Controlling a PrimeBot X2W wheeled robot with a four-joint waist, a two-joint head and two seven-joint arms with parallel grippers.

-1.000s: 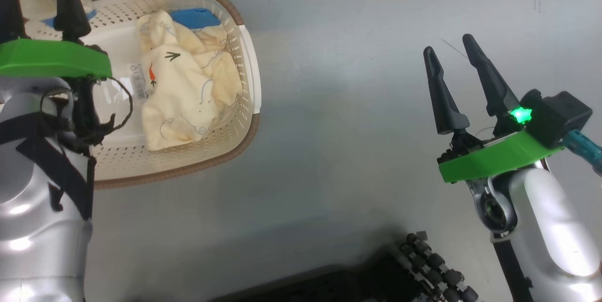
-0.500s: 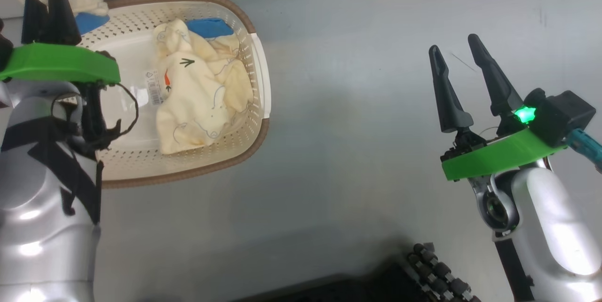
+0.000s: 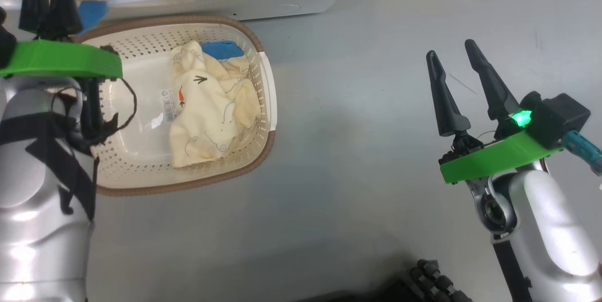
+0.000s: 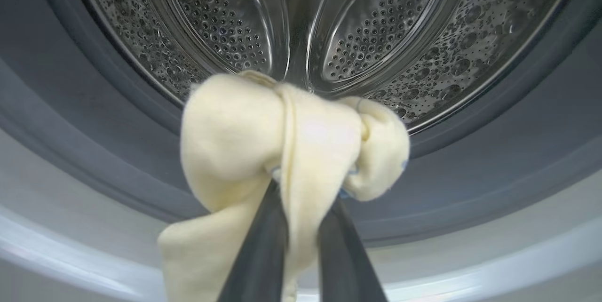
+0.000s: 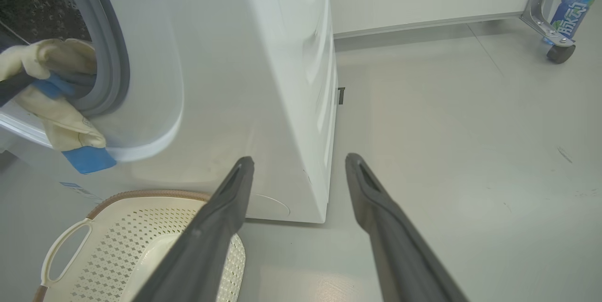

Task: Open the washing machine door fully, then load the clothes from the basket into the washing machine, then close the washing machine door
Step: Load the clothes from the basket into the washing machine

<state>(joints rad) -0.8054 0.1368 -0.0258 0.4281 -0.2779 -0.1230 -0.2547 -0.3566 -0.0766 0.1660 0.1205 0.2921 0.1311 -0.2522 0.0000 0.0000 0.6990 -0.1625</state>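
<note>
Loading's roughly halfway I'd say. The washing machine [image 5: 244, 81] mouth is uncovered, so the door-opening part looks done. The left gripper [image 4: 301, 186] is clamped on one cream garment [image 4: 254, 132] with one blue bit [image 5: 88, 160] dangling, right at the drum [image 4: 367, 24] opening, not dropped in yet. The right gripper [image 3: 450, 50] hangs spread wide, holding nothing. The one basket [image 3: 136, 151] on the floor holds the other cream garment [image 3: 207, 118] plus one blue piece [image 3: 222, 50]. After those, the door needs closing

The right gripper [image 5: 300, 159], fingers spread wide, hangs near the basket [image 5: 117, 245] before the white washing machine [image 5: 244, 57], where cream and blue clothes [image 5: 56, 114] dangle at its grey gasket [image 5: 115, 57]; a bottle [image 5: 574, 3] sits upper right
</note>
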